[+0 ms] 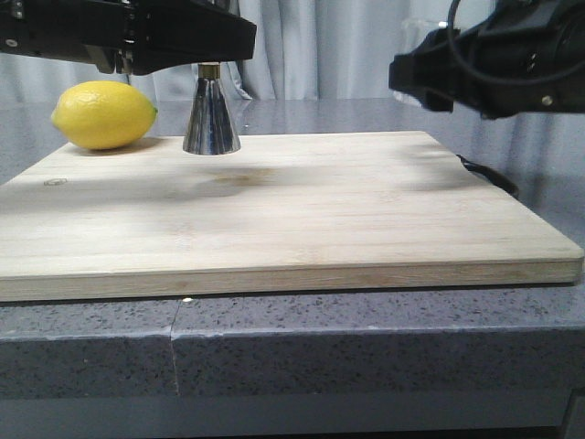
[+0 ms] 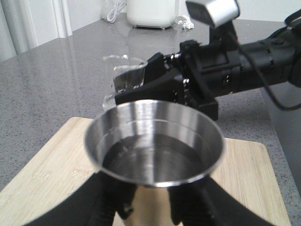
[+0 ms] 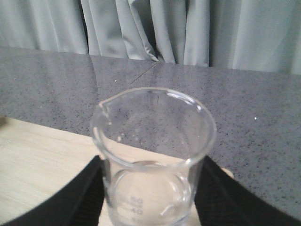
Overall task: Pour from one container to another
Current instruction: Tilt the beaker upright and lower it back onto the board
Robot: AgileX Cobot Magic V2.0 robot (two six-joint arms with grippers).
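From the front you mostly get the lower cone of the jigger point(image 1: 211, 119); the left gripper point(image 2: 149, 207) covers most of what's above its gold band. The beaker point(image 3: 153, 155) barely shows there, the right gripper point(image 3: 149, 197) blocks most of it. Both wrist shots crop the fingers point(image 3: 77, 197) at the edge, and you can't read the beaker's fill level.

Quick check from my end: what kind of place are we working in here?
Most likely a kitchen or bar-style counter: a speckled grey stone worktop carries a wooden cutting board with a lemon beside the steel jigger. A white countertop appliance sits farther back, with curtains behind.
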